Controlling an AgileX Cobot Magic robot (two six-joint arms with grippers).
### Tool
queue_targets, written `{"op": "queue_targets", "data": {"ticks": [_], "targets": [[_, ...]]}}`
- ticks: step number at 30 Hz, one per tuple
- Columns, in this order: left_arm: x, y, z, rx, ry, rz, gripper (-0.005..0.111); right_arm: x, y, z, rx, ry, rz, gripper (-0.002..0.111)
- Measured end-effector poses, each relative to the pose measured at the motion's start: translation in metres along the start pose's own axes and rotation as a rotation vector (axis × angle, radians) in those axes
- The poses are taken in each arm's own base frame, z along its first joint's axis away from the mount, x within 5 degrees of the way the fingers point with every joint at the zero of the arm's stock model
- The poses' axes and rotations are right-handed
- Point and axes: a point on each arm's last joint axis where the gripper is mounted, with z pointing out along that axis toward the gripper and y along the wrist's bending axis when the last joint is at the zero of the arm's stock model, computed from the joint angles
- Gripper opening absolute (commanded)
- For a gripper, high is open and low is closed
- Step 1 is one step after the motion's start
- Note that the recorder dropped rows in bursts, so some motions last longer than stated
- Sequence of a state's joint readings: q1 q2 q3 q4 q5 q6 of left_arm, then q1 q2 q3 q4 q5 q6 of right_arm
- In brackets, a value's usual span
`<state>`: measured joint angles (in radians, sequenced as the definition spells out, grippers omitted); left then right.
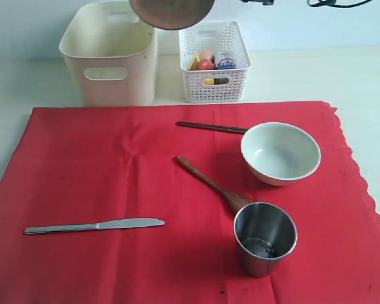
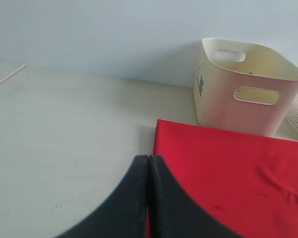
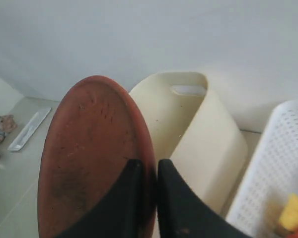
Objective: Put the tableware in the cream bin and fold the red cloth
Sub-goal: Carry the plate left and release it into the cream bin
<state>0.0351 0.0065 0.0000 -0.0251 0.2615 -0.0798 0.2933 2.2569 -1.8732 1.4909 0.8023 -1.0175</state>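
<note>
My right gripper point(image 3: 149, 166) is shut on the rim of the round brown plate point(image 3: 92, 153), which hangs tilted near the cream bin point(image 3: 198, 134). From outside, the plate point(image 1: 171, 12) shows at the top edge by the bin's right corner; the gripper itself is out of that view. On the red cloth point(image 1: 114, 183) lie the dark chopsticks point(image 1: 212, 127), white bowl point(image 1: 280, 152), wooden spoon point(image 1: 210, 183), steel cup point(image 1: 265, 237) and steel knife point(image 1: 95, 225). My left gripper point(image 2: 148, 161) is shut and empty, well above the table beside the cloth's corner point(image 2: 161, 126).
A white lattice basket point(image 1: 214, 60) holding food items stands right of the cream bin. The cloth has a scalloped right edge point(image 1: 361, 177). Bare pale table point(image 2: 64, 134) lies left of the cloth, with a wall behind the bins.
</note>
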Motion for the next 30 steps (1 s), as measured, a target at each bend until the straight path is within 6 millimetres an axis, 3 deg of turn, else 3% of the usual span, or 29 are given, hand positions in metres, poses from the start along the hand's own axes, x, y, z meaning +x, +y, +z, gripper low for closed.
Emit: {"op": "queue_targets", "data": {"ticks": [6,12,20,30], "targets": [[0.000,0.000,0.000,0.000,0.000,0.000,0.001,0.019,0.039,0.040,-0.011,0.019,-0.091,0.000],[0.000,0.000,0.000,0.000,0.000,0.000,0.001,0.034,0.049,0.068,0.039,0.003,-0.112,0.000],[0.000,0.000,0.000,0.000,0.000,0.000,0.001,0.036,0.055,0.080,0.156,-0.071,-0.122,0.000],[0.000,0.000,0.000,0.000,0.000,0.000,0.001,0.037,0.058,0.081,0.149,-0.065,-0.133,0.000]]}}
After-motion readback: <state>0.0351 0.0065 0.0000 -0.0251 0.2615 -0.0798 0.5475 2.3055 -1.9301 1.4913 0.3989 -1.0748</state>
